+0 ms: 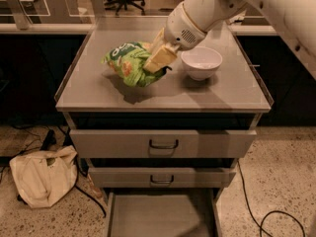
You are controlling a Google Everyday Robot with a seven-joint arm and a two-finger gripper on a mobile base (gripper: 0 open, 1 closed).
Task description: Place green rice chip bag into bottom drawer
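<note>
The green rice chip bag is bright green with orange chip pictures. It hangs tilted a little above the grey cabinet top, casting a shadow below it. My gripper is shut on the bag's right side, its tan fingers pressed into the pouch. The white arm comes in from the upper right. The bottom drawer is pulled open at the foot of the cabinet, with a flat grey floor and nothing in it.
A white bowl stands on the cabinet top just right of my gripper. The two upper drawers are shut. A beige cloth sack and cables lie on the floor to the left.
</note>
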